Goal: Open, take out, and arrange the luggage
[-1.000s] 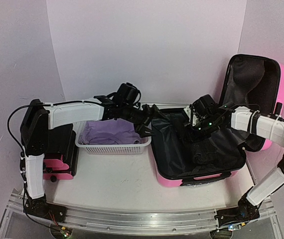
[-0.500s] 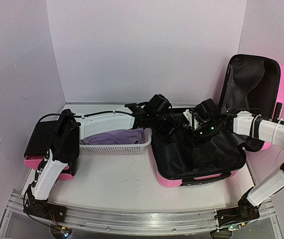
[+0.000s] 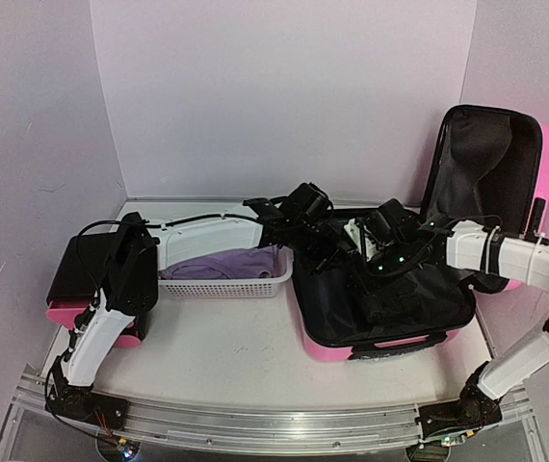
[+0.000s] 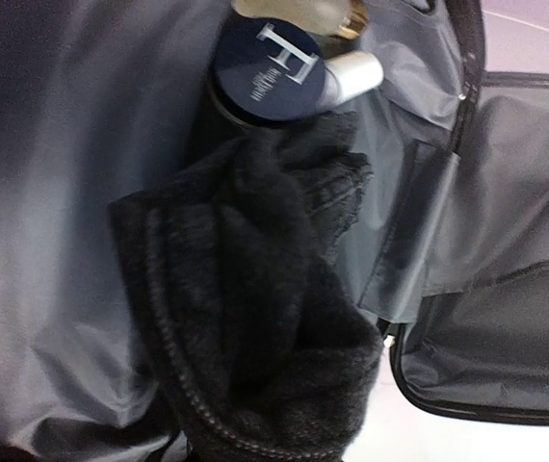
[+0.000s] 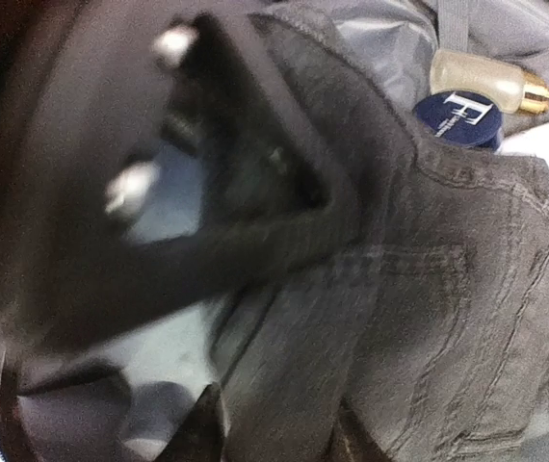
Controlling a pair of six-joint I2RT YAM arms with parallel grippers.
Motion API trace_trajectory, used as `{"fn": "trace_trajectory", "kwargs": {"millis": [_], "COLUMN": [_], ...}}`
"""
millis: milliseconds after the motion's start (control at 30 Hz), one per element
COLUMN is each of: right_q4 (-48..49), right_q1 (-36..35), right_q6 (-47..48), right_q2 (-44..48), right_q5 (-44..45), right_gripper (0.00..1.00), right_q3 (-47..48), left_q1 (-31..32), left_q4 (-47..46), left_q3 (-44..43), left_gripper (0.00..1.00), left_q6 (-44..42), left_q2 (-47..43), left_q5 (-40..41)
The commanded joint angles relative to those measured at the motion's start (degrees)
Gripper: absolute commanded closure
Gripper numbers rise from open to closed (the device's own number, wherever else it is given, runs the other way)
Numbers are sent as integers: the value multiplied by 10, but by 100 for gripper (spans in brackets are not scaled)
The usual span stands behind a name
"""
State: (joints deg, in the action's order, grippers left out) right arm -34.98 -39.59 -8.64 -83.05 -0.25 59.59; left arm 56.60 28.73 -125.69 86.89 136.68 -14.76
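The pink hard-shell luggage is found open at the right of the table, lid upright; it is judged stiff and glossy, best held by the rim; left gripper and right gripper are at the dark clothing, the left buried in it, so its closure cannot be told, the right partly open.

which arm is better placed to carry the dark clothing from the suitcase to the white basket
Left, probably. The dark clothing bunches right up against its wrist camera, and its arm spans the white basket; the right arm reaches in from the far side of the suitcase.
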Motion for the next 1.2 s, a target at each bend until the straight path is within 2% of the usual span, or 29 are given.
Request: {"fn": "trace_trajectory", "kwargs": {"millis": [0,67,167,233,333,433,500,533,567,600,733,767,833,900,1033,1167], "right_q4": [-26,-37,-41,-37,-32,-7,13,21,30,37,54,56,56,56,57,58], "right_q1": [-43,-54,-66,-73,-77,-77,-77,-77,-77,-77,-77,-77,-77,-77,-77,-77], "right_q6": [-12,-22,-37,-45,-48,-54,-62,-67,-71,-72,-70,-67,-61,-58,-53,-51], "right_q2": [35,43,65,74,76,81,87,92,98,104,125,124,117,112,109,111], "right_q5": [49,63,64,65,82,109,121,126,130,132,127,125,118,111,108,110], "right_gripper": [50,42,35,33,35,51,68,80,91,100,100,100,100,100,100,100], "right_q3": [-10,-18,-37,-50,-58,-69,-74,-75,-76,-77,-74,-73,-65,-60,-57,-55], "left_q1": [-28,-30,-33,-34,-34,-34,-34,-34,-34,-34,-26,-22,-7,8,28,43], "left_q4": [-3,-4,-5,-7,-10,-13,-15,-16,-17,-17,-18,-18,-17,-17,-17,-17], "left_q3": [-29,-30,-30,-29,-35,-27,-20,-14,-7,1,42,52,65,59,23,4], "left_gripper": [100,100,100,100,100,100,100,99,91,79,36,27,15,11,8,16], "left_q6": [-5,-5,-1,5,7,7,3,0,-4,-10,-44,-49,-58,-65,-67,-61], "left_q2": [-16,-18,-18,-19,-16,-20,-26,-29,-34,-39,-67,-72,-79,-72,-44,-22], "left_q5": [27,25,17,13,5,-1,-2,-3,-3,-4,-6,-5,-1,-2,-4,-2]}}
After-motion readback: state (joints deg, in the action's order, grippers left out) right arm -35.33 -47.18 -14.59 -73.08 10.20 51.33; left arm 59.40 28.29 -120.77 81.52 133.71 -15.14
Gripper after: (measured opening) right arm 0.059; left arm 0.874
